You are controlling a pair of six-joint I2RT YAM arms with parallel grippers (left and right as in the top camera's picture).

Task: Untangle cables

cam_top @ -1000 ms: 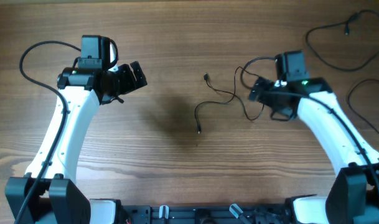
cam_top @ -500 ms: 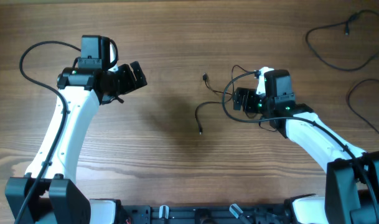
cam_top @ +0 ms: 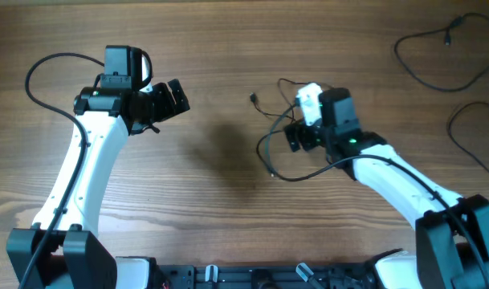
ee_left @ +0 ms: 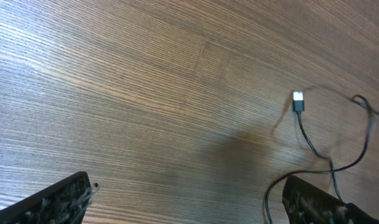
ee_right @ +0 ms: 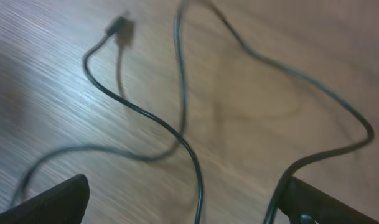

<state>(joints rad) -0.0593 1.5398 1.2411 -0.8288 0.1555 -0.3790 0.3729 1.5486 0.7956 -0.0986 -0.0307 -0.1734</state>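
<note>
Wood-grain table (cam_top: pixel 228 233), thin black cables (ee_right: pixel 182 74) strewn, left hand (cam_top: pixel 178 96) spread wide, right hand (cam_top: pixel 295 135) likewise

Overhead: I see even, soft light, w/ a faint shadow patch on table (cam_top: pixel 228 156). L wrist view sharp. R wrist view motion-blurred, cables (ee_right: pixel 184 99) smeared, pale glare at left.

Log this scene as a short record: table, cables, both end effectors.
table: wood
cables: thin black strands crossing in a loose tangle, mid-table
plug: one tip lying free at the tangle's edge
other cables: lying apart near the far right corner
left end effector: open, holding nothing, apart from the tangle
right end effector: open, above the tangle, nothing gripped
</note>
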